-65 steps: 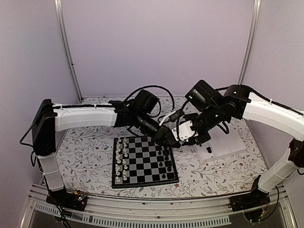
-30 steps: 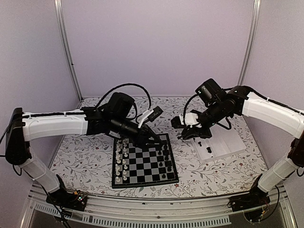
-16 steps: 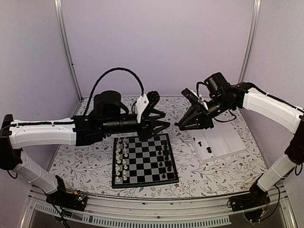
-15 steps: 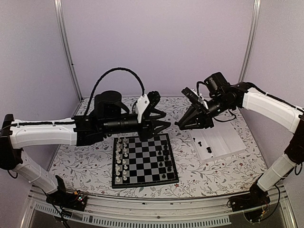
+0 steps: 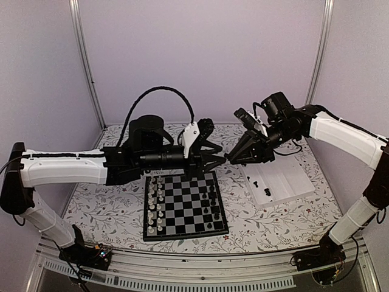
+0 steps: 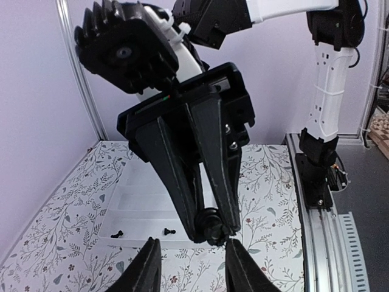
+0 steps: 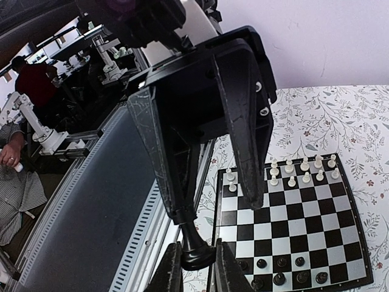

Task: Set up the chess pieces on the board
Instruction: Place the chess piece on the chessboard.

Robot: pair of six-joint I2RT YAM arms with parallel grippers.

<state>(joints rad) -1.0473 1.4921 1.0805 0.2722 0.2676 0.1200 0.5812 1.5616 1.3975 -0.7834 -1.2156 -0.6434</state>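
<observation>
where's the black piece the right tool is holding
The black piece is up in the air, pinched by the right tool, just ahead of the open left tool; in the top view, by the far right corner of the board.

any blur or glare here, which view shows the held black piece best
Right wrist view: best, the black chess piece crisp in outline. Left wrist view: fingers of the left tool black and fairly sharp, piece dark on dark. Top external view: even light, no glare, piece too small.
</observation>
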